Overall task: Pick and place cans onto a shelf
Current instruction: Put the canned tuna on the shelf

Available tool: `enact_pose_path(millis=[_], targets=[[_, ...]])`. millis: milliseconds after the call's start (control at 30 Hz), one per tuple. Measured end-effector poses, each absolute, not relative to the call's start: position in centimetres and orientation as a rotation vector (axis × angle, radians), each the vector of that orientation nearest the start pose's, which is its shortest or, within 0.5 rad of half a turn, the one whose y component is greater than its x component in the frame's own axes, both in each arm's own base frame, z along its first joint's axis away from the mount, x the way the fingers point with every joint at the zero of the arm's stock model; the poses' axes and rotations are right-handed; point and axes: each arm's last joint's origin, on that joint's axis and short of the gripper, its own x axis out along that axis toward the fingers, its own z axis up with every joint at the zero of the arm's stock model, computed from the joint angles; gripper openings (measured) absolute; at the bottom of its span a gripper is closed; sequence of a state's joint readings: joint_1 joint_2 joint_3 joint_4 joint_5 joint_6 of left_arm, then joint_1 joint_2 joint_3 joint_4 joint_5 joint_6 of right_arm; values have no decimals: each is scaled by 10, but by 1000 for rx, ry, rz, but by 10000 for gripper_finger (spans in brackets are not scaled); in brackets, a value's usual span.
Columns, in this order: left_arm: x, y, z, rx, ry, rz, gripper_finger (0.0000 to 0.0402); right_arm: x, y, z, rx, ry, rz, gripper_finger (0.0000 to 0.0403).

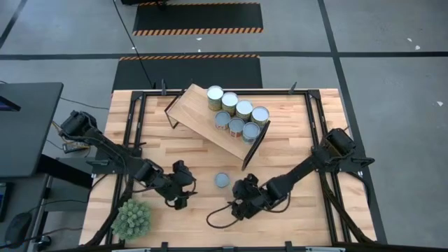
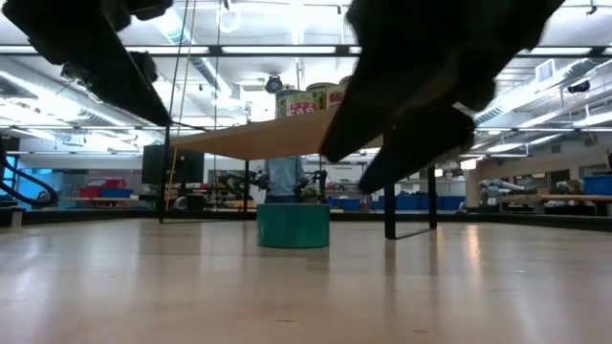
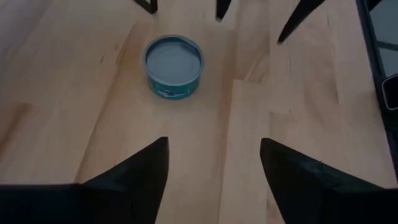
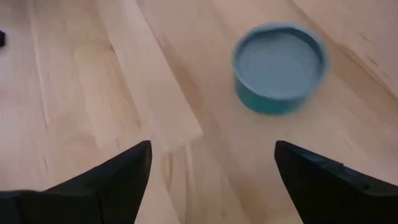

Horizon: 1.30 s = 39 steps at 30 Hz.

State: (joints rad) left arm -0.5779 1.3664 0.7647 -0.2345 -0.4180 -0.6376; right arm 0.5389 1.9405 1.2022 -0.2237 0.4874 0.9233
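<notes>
Tabletop (image 1: 294,217) bears one upright teal can (image 1: 222,180), lid skyward.

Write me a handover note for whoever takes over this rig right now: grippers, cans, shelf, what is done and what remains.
Left gripper: open, empty, low over the table beside the loose can.
Right gripper: open, empty, on that can's other side.
Shelf: standing skewed at the table's far side, with seven cans clustered at one end.
Loose can: teal side, blue-grey top, upright on the table between the two grippers, untouched.
Done: seven cans placed.
Left: pick up the teal can and set it on the shelf; neither gripper has closed on it yet.
</notes>
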Motion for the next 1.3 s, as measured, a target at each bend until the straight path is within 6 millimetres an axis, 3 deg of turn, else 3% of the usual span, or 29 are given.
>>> enact_pose_path(millis=[200, 333, 633, 867, 1033, 1300], targets=[[245, -129, 192, -202, 753, 75, 306, 322, 204, 166, 427, 744, -368, 347], [258, -125, 183, -181, 741, 62, 318, 315, 213, 173, 458, 728, -355, 347], [285, -107, 156, -152, 739, 96, 319, 306, 229, 184, 517, 737, -357, 347], [310, -96, 158, -136, 620, 23, 319, 306, 234, 200, 476, 768, -372, 347], [325, -85, 155, -86, 622, 71, 319, 306, 236, 204, 500, 737, -385, 347], [334, -55, 144, -179, 683, 78, 294, 304, 240, 205, 534, 713, -397, 347]])
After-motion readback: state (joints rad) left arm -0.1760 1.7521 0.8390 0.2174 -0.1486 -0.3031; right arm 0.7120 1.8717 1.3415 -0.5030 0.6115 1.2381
